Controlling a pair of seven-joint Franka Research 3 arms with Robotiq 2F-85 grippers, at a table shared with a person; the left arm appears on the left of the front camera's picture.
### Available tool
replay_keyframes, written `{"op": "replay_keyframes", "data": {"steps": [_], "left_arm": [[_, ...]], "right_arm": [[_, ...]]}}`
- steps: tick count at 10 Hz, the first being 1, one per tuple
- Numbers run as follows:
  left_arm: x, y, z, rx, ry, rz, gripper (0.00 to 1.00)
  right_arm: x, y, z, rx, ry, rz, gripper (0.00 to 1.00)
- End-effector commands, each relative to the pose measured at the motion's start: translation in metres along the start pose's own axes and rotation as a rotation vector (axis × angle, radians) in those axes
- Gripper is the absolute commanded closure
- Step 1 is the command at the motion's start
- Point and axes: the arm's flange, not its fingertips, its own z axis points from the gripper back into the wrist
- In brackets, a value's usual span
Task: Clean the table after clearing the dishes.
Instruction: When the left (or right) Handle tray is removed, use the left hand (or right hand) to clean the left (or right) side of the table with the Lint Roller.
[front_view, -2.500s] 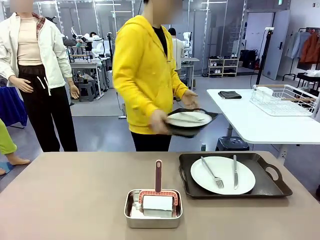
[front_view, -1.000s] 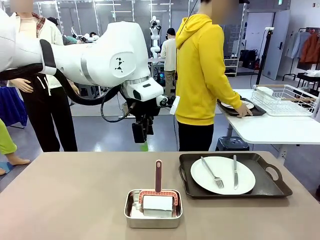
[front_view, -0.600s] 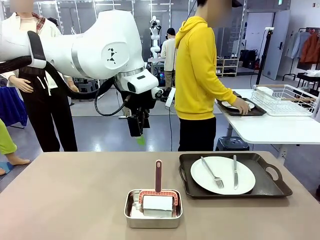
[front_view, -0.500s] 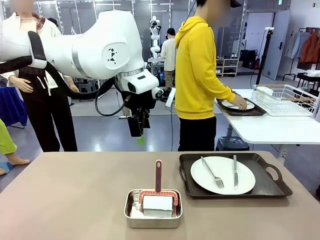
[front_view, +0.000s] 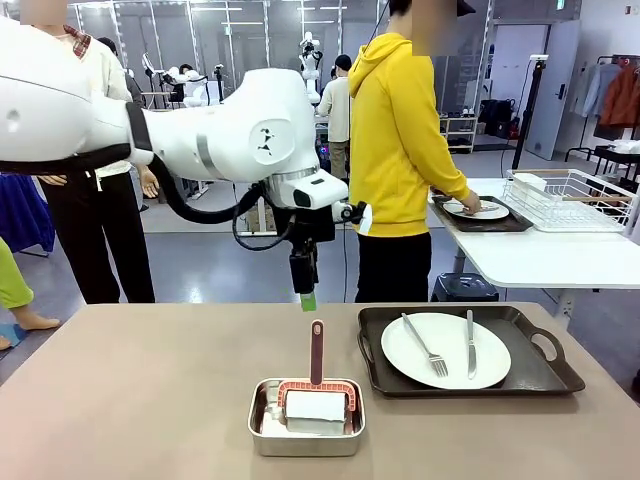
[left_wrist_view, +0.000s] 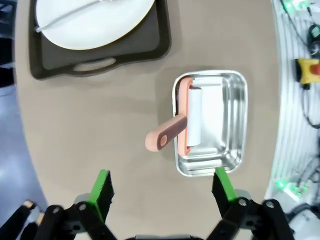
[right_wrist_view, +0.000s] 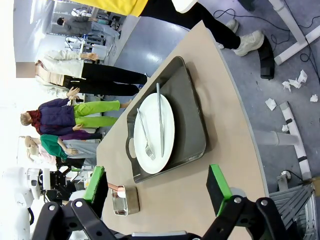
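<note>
On the taupe table (front_view: 130, 400), a white plate (front_view: 446, 352) with a fork (front_view: 425, 345) and a knife (front_view: 470, 343) lies on a dark handled tray (front_view: 545, 377) at the right. My left gripper (front_view: 306, 293) points down just above the reddish handle of a white roller (front_view: 317, 352). In the left wrist view, my left gripper (left_wrist_view: 162, 187) is open, with the roller (left_wrist_view: 192, 119) ahead of it and the tray (left_wrist_view: 95, 55) beyond. My right gripper (right_wrist_view: 156, 184) stands open off the table's side, the plate (right_wrist_view: 155, 127) ahead of it. A second plate (front_view: 476, 209) lies on a tray on the white side table.
The roller rests in a shiny steel pan (front_view: 262, 432) at the table's front middle. A person in a yellow hoodie (front_view: 400, 150) stands at the white side table (front_view: 530, 258), hands on the second tray (front_view: 500, 224), beside a wire rack (front_view: 575, 198).
My left arm swung right and down, bringing its gripper over the roller's handle. The person carried the second tray to the white table and set it down.
</note>
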Motion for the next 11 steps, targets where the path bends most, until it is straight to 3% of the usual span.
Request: {"op": "replay_keyframes", "data": {"steps": [1, 4, 11], "left_arm": [[0.013, 0.016, -0.005, -0.069, 0.035, 0.002, 0.0], [0.03, 0.026, -0.035, -0.105, 0.088, -0.066, 0.0], [0.024, 0.03, -0.096, -0.232, 0.141, -0.014, 0.0]], "right_arm": [[-0.001, 0.001, 0.001, 0.005, 0.001, 0.003, 0.0], [-0.001, 0.001, 0.001, 0.005, 0.001, 0.003, 0.0], [-0.001, 0.001, 0.001, 0.005, 0.001, 0.003, 0.0]]}}
